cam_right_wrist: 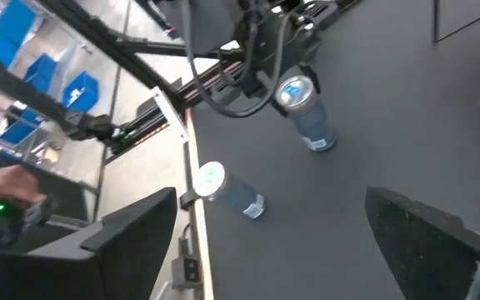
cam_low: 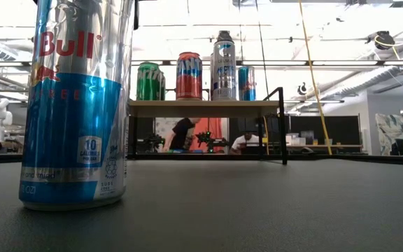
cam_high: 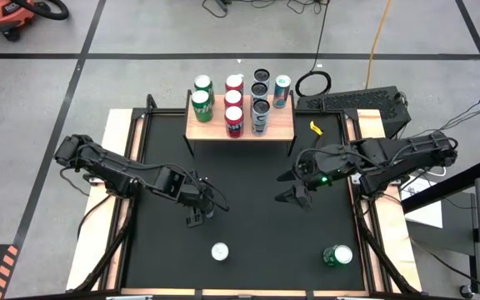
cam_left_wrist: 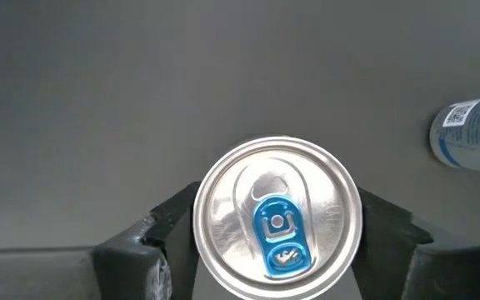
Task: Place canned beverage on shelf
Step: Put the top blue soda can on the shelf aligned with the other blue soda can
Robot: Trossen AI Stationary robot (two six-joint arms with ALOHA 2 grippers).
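Grey concrete floor (cam_high: 140,42) with black tape lines (cam_high: 90,37), orange vacuum (cam_high: 11,17) in corner, yellow cable (cam_high: 379,33). Bright ceiling lights (cam_low: 187,10), two people (cam_low: 184,133) at desks behind the black counter (cam_low: 257,210).

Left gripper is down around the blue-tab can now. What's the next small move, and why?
Probably finish closing the left gripper on the silver can before lifting. In the left wrist view the can stands upright between the fingers, one on each side, with no gaps showing. The shelf has bare board at its right front.
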